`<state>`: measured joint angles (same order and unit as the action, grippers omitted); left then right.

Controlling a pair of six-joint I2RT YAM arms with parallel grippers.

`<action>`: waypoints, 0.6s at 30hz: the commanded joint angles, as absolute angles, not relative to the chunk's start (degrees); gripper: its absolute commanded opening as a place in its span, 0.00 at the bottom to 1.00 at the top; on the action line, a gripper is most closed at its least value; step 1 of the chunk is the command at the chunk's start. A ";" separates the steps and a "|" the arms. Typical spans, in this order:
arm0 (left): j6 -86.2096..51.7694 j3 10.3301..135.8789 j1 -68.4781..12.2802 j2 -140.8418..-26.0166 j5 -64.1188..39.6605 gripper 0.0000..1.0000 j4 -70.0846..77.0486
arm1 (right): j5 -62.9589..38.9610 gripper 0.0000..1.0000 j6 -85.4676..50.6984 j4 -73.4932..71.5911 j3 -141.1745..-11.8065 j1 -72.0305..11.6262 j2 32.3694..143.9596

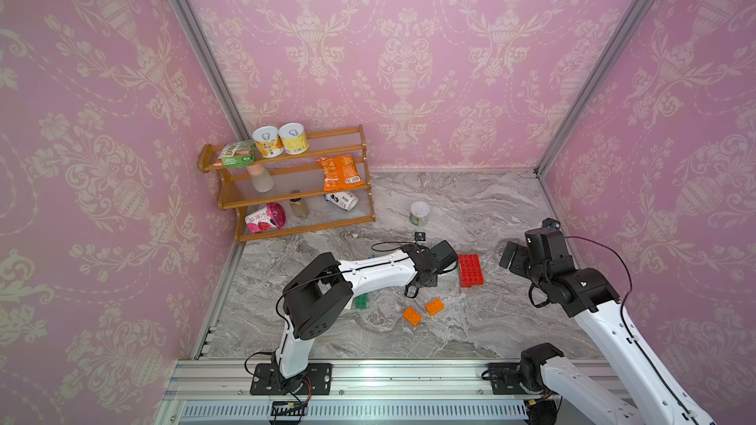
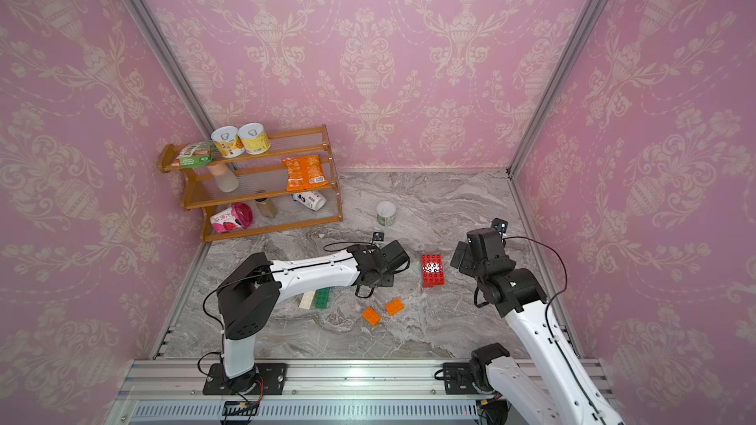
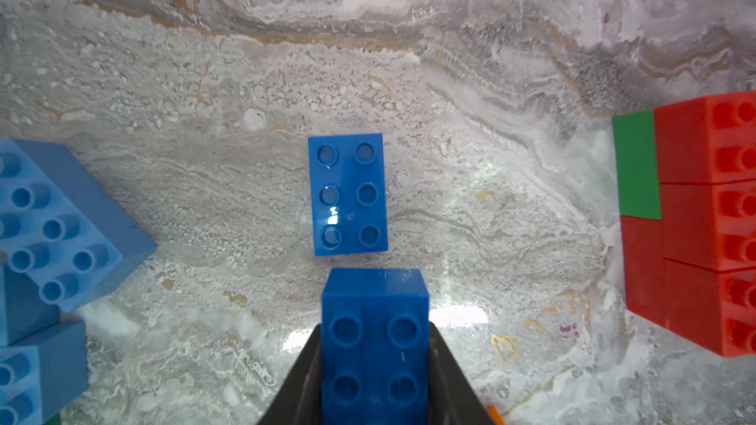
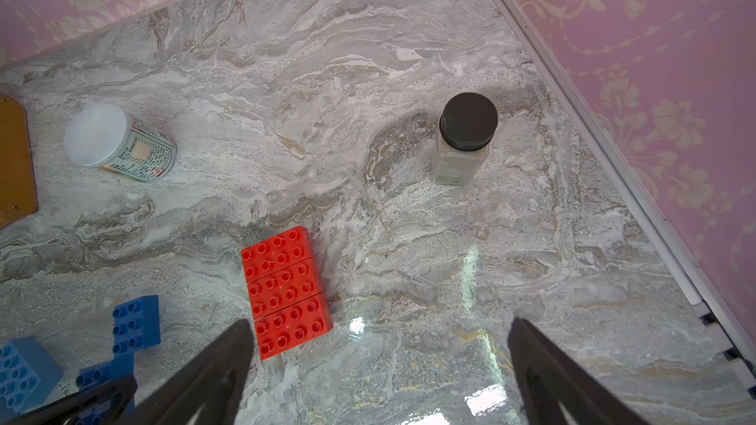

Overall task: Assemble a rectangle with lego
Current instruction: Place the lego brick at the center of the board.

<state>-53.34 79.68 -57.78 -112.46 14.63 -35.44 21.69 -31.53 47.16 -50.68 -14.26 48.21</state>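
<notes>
1. The left gripper (image 3: 374,327) is clamped on a dark blue brick (image 3: 374,296), pinched by both sides, studs facing the wrist camera.
2. Key relation: a loose blue brick (image 3: 347,194) lies flat on the marble table (image 3: 491,75), straight ahead of the held brick. The two are just apart, not touching. Its long axis runs nearly in line with the fingers, skewed a touch.
3. The red block (image 1: 470,269) is three red bricks side by side, with a green one showing in its lower layer. It sits just beside the left gripper, between the two arms. The light blue bricks (image 3: 61,218) lie on the opposite side.
4. The right gripper (image 4: 380,361) is spread wide, holds nothing and hovers near the red block. We judge the left arm nearer the loose blue brick.
5. Spare pieces:
   - The orange bricks (image 1: 412,316) lie nearer the rail.
   - A green brick (image 2: 322,297) and a white brick (image 2: 307,300) lie under the left arm.
6. Writing:
   - The white-lidded tub (image 4: 118,145) has small print, unreadable.
   - The black-capped jar (image 4: 464,145) shows no legible label.
   - The shelf packets (image 1: 339,172) are too small to read.
</notes>
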 commanded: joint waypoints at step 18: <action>-55.99 78.69 -54.67 -117.98 11.26 0.14 -35.56 | 21.35 1.00 -30.67 45.75 -52.12 -13.89 50.07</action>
